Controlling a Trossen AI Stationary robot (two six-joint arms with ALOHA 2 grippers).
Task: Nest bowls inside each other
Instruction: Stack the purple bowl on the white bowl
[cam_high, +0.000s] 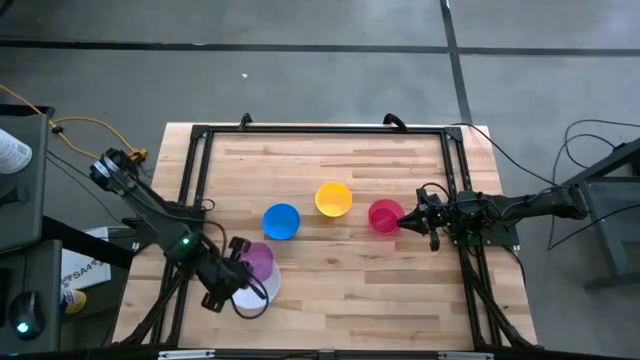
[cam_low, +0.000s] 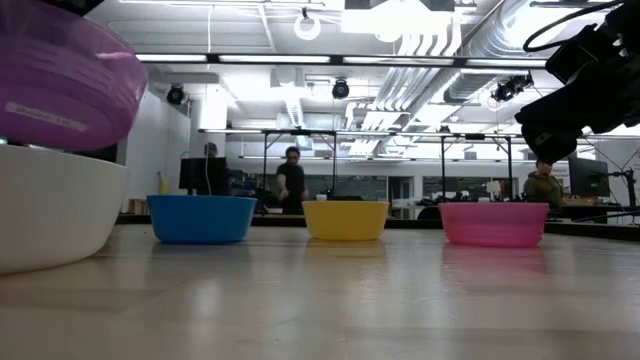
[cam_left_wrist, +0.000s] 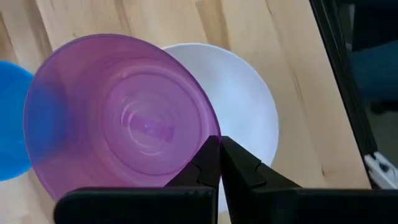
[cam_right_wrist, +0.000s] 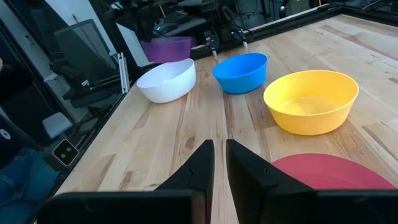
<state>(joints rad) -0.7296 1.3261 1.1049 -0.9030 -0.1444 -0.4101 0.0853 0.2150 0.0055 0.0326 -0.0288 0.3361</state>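
My left gripper (cam_high: 240, 270) is shut on a translucent purple bowl (cam_left_wrist: 118, 118), which hangs tilted over a white bowl (cam_left_wrist: 249, 106) at the table's near left. The white bowl (cam_low: 50, 205) stands on its base. A blue bowl (cam_high: 281, 221), a yellow bowl (cam_high: 333, 199) and a pink-red bowl (cam_high: 385, 215) stand upright in a row across the middle. My right gripper (cam_right_wrist: 220, 149) rests at the right, just beside the pink-red bowl (cam_right_wrist: 336, 174). Its fingers stand a narrow gap apart with nothing between them. My left gripper pinches the purple bowl's rim (cam_left_wrist: 208, 134), one finger inside the bowl and one outside. The fingers slant down at it from the table's near left. The bowl (cam_low: 60, 75) is lifted clear and tilted, just above the white bowl's rim.
A black metal frame (cam_high: 200, 150) runs along the table's left, far and right sides. Bare wood lies between the bowl row and the near edge (cam_high: 380, 300). People show in the room beyond the table in the low view.
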